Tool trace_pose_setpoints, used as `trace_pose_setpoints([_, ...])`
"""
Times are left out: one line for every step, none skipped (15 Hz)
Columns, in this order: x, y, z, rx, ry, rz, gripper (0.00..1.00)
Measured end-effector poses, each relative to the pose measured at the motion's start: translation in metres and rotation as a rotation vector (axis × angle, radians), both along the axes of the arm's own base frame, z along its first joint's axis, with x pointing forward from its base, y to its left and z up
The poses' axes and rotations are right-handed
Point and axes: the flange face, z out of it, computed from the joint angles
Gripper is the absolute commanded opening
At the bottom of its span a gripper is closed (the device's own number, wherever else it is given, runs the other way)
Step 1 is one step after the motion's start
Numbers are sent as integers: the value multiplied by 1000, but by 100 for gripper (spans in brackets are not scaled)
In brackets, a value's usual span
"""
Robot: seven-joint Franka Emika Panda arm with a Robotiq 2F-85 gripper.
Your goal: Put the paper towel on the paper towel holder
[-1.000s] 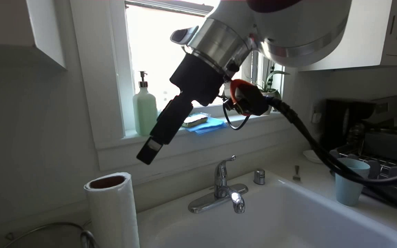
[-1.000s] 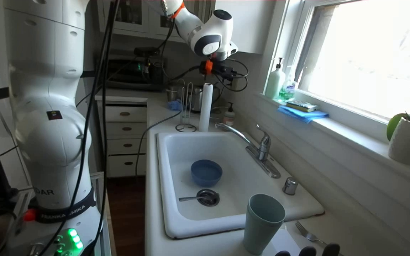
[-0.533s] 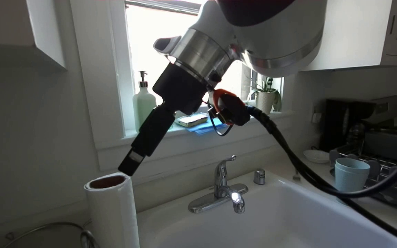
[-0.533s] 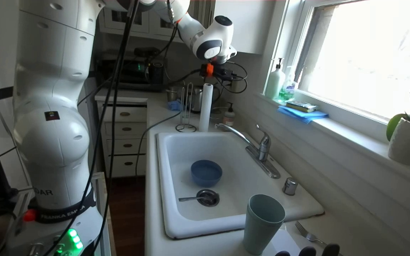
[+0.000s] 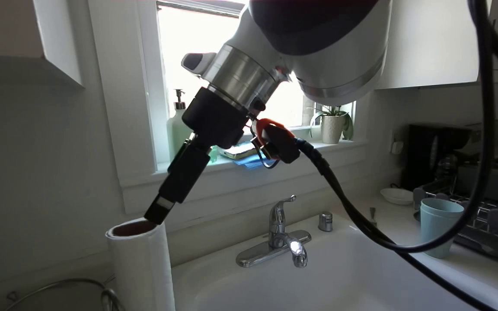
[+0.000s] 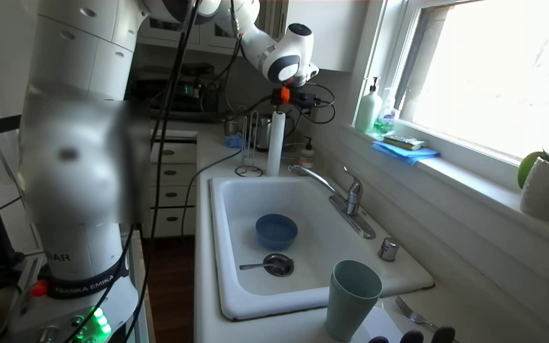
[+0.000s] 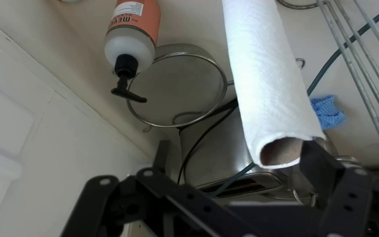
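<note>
The paper towel is a tall white roll with a brown core, standing upright by the sink in both exterior views [image 5: 141, 268] [image 6: 276, 145]. In the wrist view the roll [image 7: 271, 82] points its open end toward my gripper. The wire paper towel holder [image 6: 243, 147] stands bare beside the roll; its rods also show in the wrist view [image 7: 357, 65]. My gripper [image 7: 237, 148] is open. The roll's top lies between the fingers, closer to the right finger, which overlaps the tube opening's edge. In an exterior view the gripper's tip [image 5: 153, 216] is at the roll's rim; contact is unclear.
An orange-labelled soap bottle [image 7: 133, 29], a round mesh sieve [image 7: 224, 82] and a metal toaster [image 7: 215, 144] stand near the roll. A blue cloth [image 7: 328, 112] lies behind it. The sink [image 6: 217, 228] and faucet [image 6: 322, 183] are beside the roll. Cables cross the counter.
My gripper has moved down and to the left in an exterior view, from above the roll to its top rim. The roll and holder have not moved.
</note>
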Motion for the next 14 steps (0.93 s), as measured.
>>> trace_pose_setpoints([2, -2, 0, 1, -1, -3, 100])
trace_pose_setpoints([3, -2, 0, 3, -3, -6, 100])
trace_pose_setpoints([5, -2, -1, 6, -5, -7, 100])
trace_pose_setpoints([6, -1, -1, 10, -8, -8, 100])
trace_pose_setpoints([7, 0, -2, 15, -12, -9, 100])
trace_pose_setpoints([8, 2, -2, 21, -17, -9, 100])
trace_pose_setpoints([9, 4, -3, 26, -18, -8, 100])
trace_pose_setpoints([10, 6, -5, 30, -17, -6, 75])
trace_pose_setpoints([11, 8, -7, 33, -15, -4, 72])
trace_pose_setpoints([11, 10, -9, 35, -12, -2, 66])
trace_pose_setpoints([12, 12, -11, 37, -8, 0, 57])
trace_pose_setpoints([13, 13, -13, 38, -5, 1, 50])
trace_pose_setpoints([14, 14, -16, 39, -1, 2, 44])
trace_pose_setpoints([14, 14, -17, 39, 2, 3, 36])
